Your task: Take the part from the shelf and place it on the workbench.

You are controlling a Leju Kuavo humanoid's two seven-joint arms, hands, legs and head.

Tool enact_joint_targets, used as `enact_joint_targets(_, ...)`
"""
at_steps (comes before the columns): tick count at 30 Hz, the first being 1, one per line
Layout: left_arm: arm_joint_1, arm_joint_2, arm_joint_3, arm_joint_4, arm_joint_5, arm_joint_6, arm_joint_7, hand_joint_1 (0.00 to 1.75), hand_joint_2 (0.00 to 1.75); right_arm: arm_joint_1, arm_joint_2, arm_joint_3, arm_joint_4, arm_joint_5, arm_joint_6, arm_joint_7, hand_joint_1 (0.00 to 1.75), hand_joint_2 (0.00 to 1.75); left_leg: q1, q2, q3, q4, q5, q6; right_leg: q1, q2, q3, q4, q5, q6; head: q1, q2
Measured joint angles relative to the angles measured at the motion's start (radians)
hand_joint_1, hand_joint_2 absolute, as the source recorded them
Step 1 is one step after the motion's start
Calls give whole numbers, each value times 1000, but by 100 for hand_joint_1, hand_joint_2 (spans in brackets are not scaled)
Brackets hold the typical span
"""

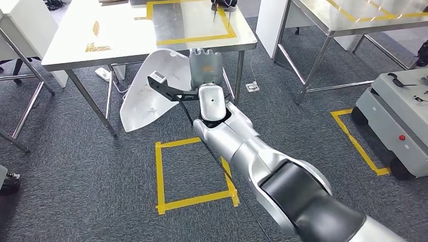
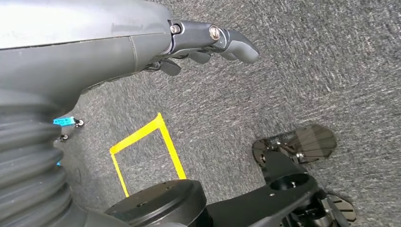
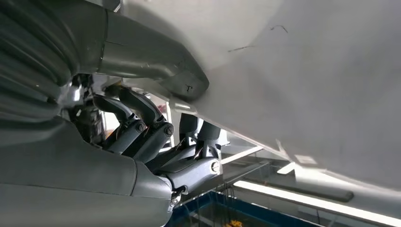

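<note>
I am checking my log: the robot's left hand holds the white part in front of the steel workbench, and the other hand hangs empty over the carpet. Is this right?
Not quite: the right hand holds the white part, as the head view shows. The left hand is the one hanging empty over the carpet, seen in the left wrist view. The steel workbench is indeed just ahead.

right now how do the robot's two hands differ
The right hand is raised ahead of the robot and grips the white part; the left hand holds nothing. The right hand's fingers curl under the part, while the left hand's fingers reach out over grey carpet. Both have dark fingers.
</note>
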Motion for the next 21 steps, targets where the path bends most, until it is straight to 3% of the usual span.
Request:
enact_joint_targets(8,1,0,-6,1,-2,0,10,0,175,-171,22,1,79,-25,98,-40,175,175,0,0,-1,0,0,0,0,0,-1,0,0,0,0,0)
enact_joint_targets(21,-4,-4,-6,1,-6,0,80,0,175,-196,48,1,123,4,116,-57,175,175,0,0,0,0,0,0,0,0,-1,0,0,0,0,0)
